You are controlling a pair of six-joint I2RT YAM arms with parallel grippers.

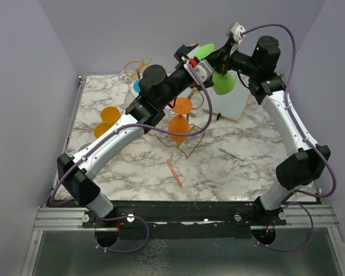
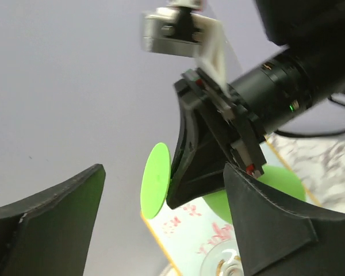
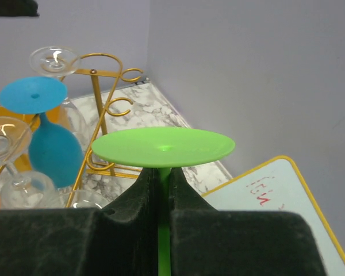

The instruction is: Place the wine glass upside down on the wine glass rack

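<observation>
The marble table (image 1: pixel 241 172) carries both arms, the left arm (image 1: pixel 112 144) and right arm (image 1: pixel 287 123) reaching to meet high over its far side. Below them stands the gold wine glass rack (image 3: pixel 100 115), with a framed whiteboard (image 1: pixel 233 103) lying just to its right. The rack is already crowded: orange glasses (image 1: pixel 180 123), a blue glass (image 3: pixel 46 144) and clear glasses (image 3: pixel 54 59) hang from it foot-up. The green wine glass (image 1: pixel 224 84) is in the air above the whiteboard, apart from the rack. Its flat foot is uppermost in the right wrist view, so it looks already inverted.

The main risk, as I judge it, is a clash up there. The left gripper (image 2: pixel 161 172) sits very near the right one and the green foot, and any careless move could knock the glass askew. A hold on a thin stem may let the bowl swing. On the way in, the foot could strike the curled wire ends or bump a hanging glass. If the foot misses the rails, the glass would drop.

The right gripper (image 3: pixel 161 178) has its jaws pinched nearly together on the green stem just under the foot. The left gripper's jaws are spread wide, holding and touching nothing
</observation>
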